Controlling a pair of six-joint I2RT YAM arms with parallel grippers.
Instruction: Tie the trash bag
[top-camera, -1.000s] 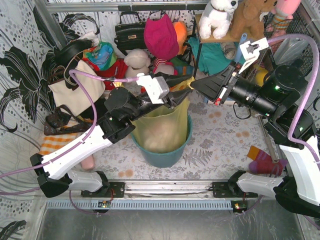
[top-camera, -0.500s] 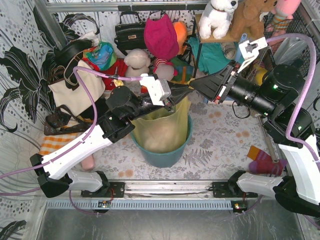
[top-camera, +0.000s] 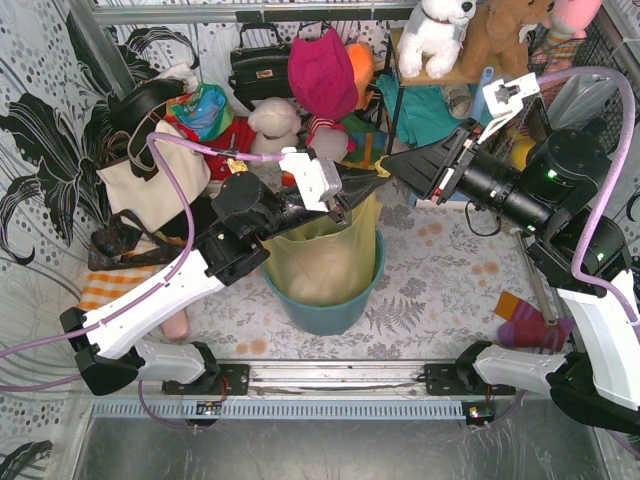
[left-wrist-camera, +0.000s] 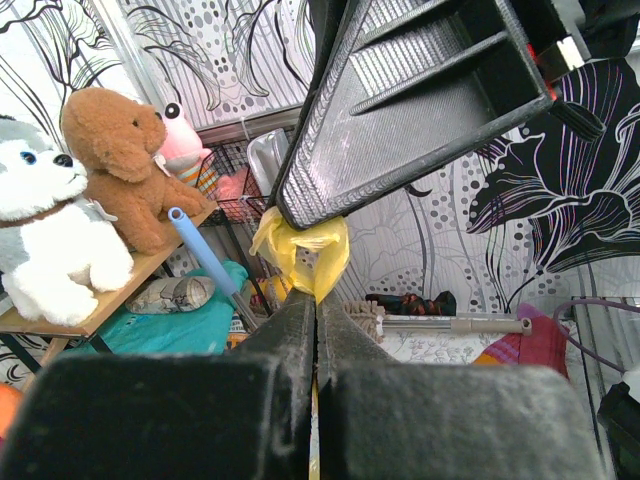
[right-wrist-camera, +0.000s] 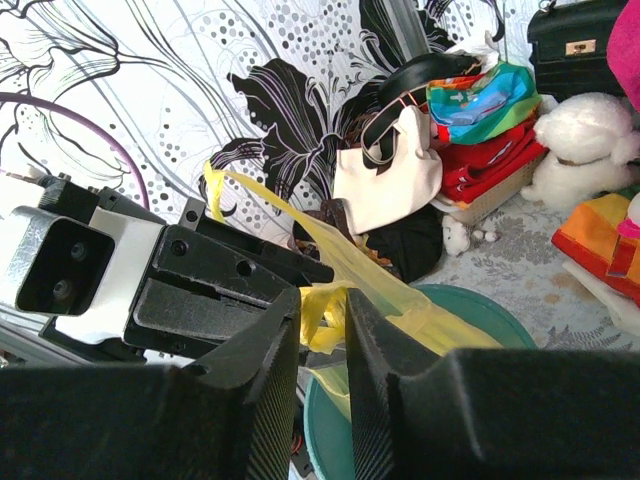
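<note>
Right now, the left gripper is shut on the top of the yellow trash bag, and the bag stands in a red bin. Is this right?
Not quite: the bin is teal, not red, as the top external view shows. The left gripper is shut on the top of the yellow trash bag standing in it.

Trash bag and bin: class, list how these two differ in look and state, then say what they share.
The trash bag is yellow and see-through; the bin is teal and solid. The trash bag is crinkled and drawn up to a bunched top; the bin is round and smooth-walled. The left fingers pinch the trash bag's top; nothing grips the bin. Shared: both stand upright, the trash bag inside the bin.
</note>
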